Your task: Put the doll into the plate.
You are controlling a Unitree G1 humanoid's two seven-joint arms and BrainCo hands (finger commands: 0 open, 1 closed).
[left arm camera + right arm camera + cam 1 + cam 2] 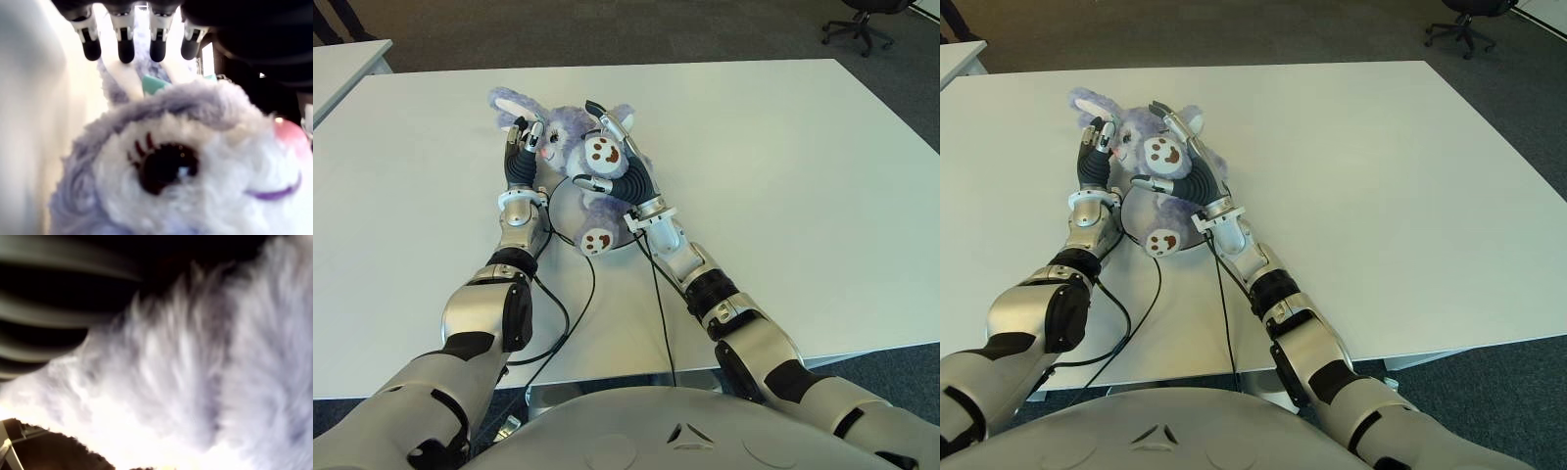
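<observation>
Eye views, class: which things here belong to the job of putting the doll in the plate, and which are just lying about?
Belong to the job:
doll
plate
left hand
right hand

Just lying about:
table
office chair
second table

A white table (783,176) on grey carpet (607,29); office chair (862,22) behind.

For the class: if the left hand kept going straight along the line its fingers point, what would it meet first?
Probably the doll itself: the left hand lies against its head, fingers extended over it toward the ears. Depth is unclear.
</observation>
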